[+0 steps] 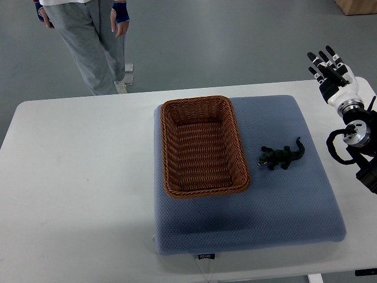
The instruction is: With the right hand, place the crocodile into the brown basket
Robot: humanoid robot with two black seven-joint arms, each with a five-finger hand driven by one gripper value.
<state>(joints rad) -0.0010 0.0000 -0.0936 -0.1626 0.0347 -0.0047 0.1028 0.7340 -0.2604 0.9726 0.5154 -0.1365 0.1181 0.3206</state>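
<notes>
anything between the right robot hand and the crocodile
No. The top view shows only bare blue mat and white table between the raised right robot hand and the crocodile.

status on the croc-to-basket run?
Nothing done yet: the crocodile lies on the blue pad, right of the brown basket, which looks empty. In hand: nothing; the right robot hand is raised at the table's far right edge, fingers spread. Left: reach, grasp, place.

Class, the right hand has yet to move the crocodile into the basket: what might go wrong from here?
1. The small dark green toy crocodile is low and flat on the soft blue-grey cushion, so fingers may slip.
2. The brown wicker basket rim stands raised; a low carry by the open right hand might clip it.
</notes>
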